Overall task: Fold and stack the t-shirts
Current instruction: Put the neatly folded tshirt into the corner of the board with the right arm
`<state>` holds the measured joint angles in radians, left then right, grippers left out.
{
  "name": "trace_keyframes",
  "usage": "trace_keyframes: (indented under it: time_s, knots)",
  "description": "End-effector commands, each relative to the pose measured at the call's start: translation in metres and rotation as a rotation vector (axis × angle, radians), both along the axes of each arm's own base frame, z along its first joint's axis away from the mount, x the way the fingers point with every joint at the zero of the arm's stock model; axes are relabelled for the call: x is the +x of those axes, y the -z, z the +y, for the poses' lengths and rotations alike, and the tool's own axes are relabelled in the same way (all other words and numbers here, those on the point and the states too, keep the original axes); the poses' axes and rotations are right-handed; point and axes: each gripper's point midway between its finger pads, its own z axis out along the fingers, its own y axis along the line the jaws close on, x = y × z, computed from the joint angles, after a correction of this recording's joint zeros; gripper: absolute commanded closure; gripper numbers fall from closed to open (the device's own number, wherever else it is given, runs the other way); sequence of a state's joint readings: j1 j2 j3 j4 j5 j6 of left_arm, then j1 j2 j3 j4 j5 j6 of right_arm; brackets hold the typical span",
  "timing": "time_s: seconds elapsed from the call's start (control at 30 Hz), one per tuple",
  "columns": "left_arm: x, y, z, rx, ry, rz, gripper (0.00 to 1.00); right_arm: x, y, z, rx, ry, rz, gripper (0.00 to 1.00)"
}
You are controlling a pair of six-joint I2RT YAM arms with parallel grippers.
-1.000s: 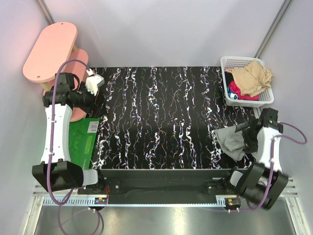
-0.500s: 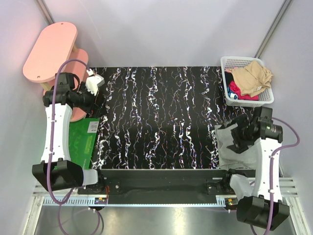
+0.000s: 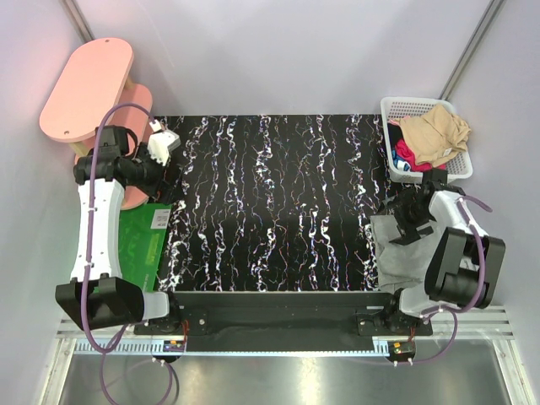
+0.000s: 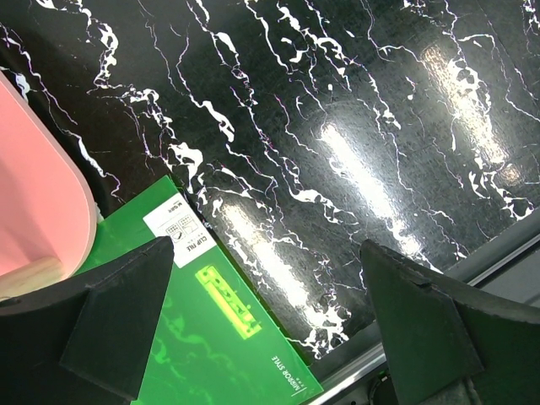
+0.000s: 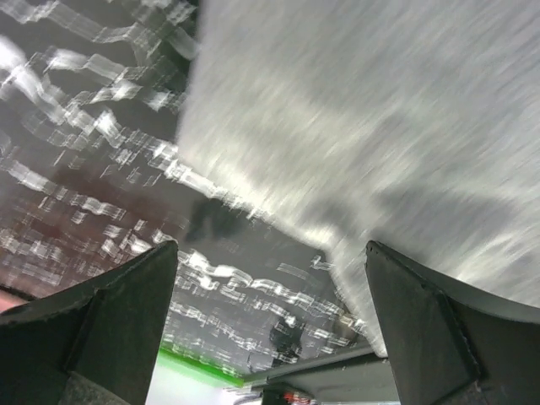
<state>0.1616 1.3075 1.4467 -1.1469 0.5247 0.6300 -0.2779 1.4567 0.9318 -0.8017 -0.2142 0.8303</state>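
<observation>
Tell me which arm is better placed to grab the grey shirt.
Right. The right pincer, open, hangs over the grey shirt; the left pincer sits far off by the pink stool.

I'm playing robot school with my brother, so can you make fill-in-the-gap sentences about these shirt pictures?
The grey t-shirt lies on the black table beside the robot's ____ arm.
The tan shirt is piled on top inside the white ____.
The left claw and right claw are both ____.
The mat by the pink stool is coloured ____.
Missing words: right; basket; open; green.
</observation>
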Motion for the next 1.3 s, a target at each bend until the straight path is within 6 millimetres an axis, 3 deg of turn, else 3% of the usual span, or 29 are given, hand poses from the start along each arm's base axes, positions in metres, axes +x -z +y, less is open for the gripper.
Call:
trace_keyframes:
  time_s: [0.0, 0.13, 0.27, 0.47, 0.63, 0.77, 0.87, 1.13, 1.2, 1.23, 1.27]
  knots:
    - [-0.001, -0.019, 0.003, 0.018, 0.003, -0.073, 0.01, 0.0, 0.02, -0.032, -0.107, 0.048, 0.046, 0.0]
    - [0.001, -0.019, 0.003, 0.012, -0.002, -0.069, 0.01, 0.003, 0.03, -0.048, -0.128, 0.07, 0.061, 0.0]
    - [0.003, -0.021, 0.003, 0.006, -0.006, -0.066, 0.01, 0.026, 0.033, -0.057, -0.101, 0.066, 0.032, 0.0]
    - [0.003, -0.021, 0.004, 0.013, -0.015, -0.068, 0.01, 0.041, 0.047, -0.075, -0.094, 0.088, 0.053, 0.0]
    - [0.003, -0.022, 0.005, 0.015, -0.021, -0.068, 0.01, 0.057, 0.037, -0.085, -0.102, 0.082, 0.016, 0.0]
    - [0.003, -0.024, 0.003, 0.008, -0.019, -0.073, 0.01, 0.062, 0.019, -0.078, -0.074, 0.057, -0.043, 0.0]
    - [0.003, -0.025, 0.001, -0.004, -0.015, -0.072, 0.01, 0.058, -0.008, -0.076, -0.108, 0.035, -0.118, 0.0]
    - [-0.01, -0.012, -0.009, -0.066, -0.016, -0.024, 0.01, 0.036, -0.104, -0.065, -0.218, -0.01, -0.344, 0.0]
    - [-0.017, -0.001, -0.01, -0.069, -0.014, 0.001, 0.01, 0.036, -0.139, -0.048, -0.219, -0.079, -0.475, 0.0]
    - [-0.02, 0.003, -0.011, -0.073, -0.014, 0.007, 0.01, 0.045, -0.158, -0.038, -0.21, -0.121, -0.58, 0.0]
    - [-0.023, 0.008, -0.012, -0.076, -0.015, 0.012, 0.01, 0.042, -0.181, -0.005, -0.132, -0.221, -0.703, 0.0]
